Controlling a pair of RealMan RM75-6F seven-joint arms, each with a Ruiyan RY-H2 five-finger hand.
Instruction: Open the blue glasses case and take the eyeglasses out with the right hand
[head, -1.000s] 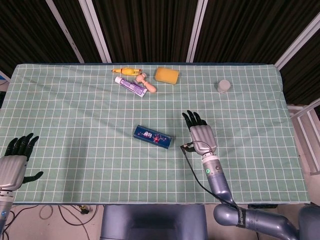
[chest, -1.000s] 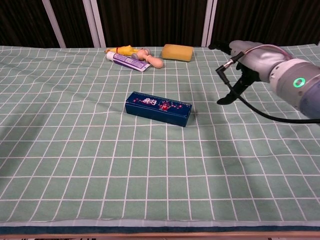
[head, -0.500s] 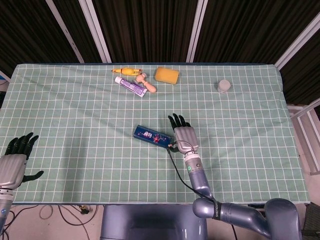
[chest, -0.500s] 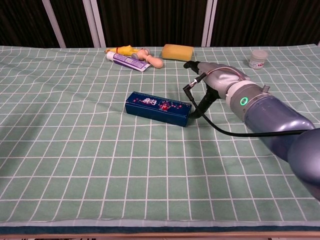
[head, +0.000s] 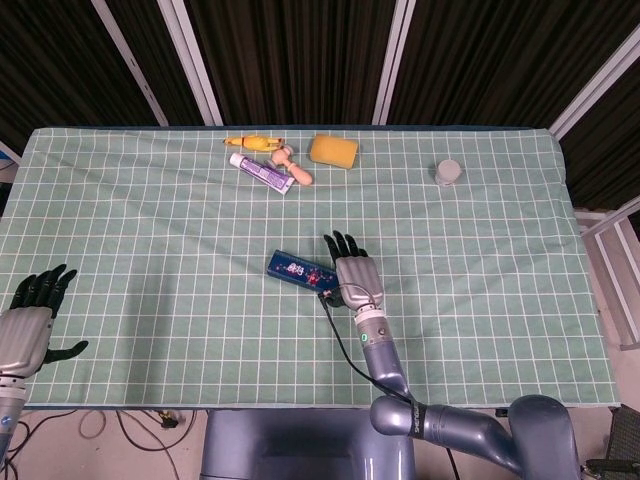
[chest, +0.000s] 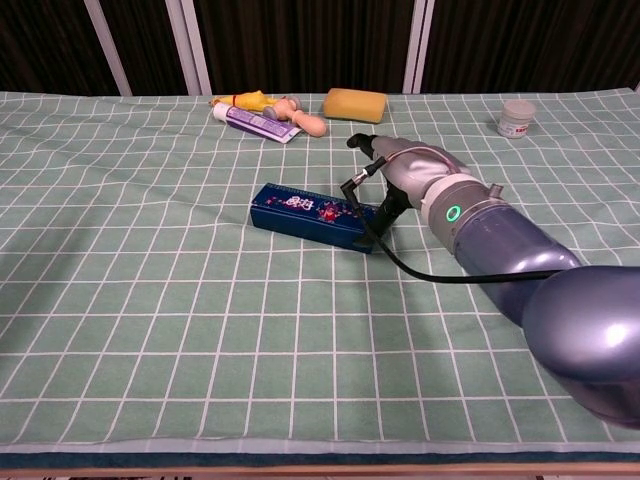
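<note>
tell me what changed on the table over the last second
The right hand moved leftward across the green checked cloth to the right end of the closed blue rectangular glasses case, fingers spread; contact cannot be confirmed. The case has not shifted or opened. The left hand stays open at the near left edge, and the far-edge items are unmoved.

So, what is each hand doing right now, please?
Left hand: open, holding nothing.
Right hand: open, at the blue glasses case end, not gripping.
</note>
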